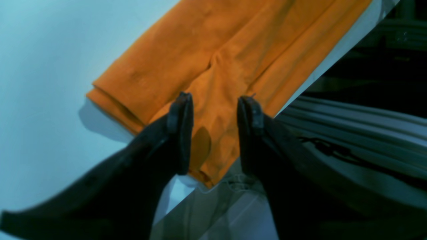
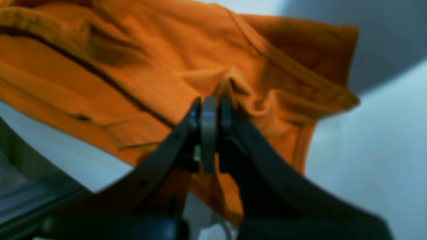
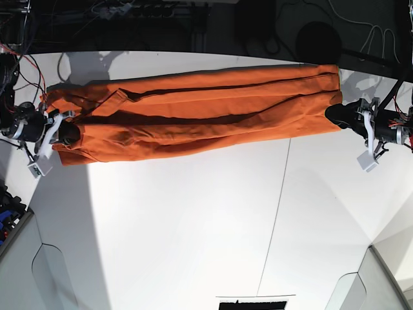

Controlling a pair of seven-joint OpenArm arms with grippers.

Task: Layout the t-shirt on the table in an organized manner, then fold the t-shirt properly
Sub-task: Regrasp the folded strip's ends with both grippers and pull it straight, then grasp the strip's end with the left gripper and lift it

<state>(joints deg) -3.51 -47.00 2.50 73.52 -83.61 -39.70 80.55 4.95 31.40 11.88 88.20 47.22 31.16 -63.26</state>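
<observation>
Black gripper fingers fill your wrist views. Across the upper half of the base frame, the large white tabletop (image 3: 193, 226) carries the long orange fabric t-shirt (image 3: 206, 110), stretched into a narrow band (partly folded lengthwise, cross-folds remain). Your right gripper (image 2: 209, 103) pinches a fabric ridge shut; the left gripper (image 1: 213, 110) stands half-open over the hem, holding nothing.

The right end effector (image 2: 210, 110) pinches a t-shirt (image 2: 140, 76) fold.
</observation>
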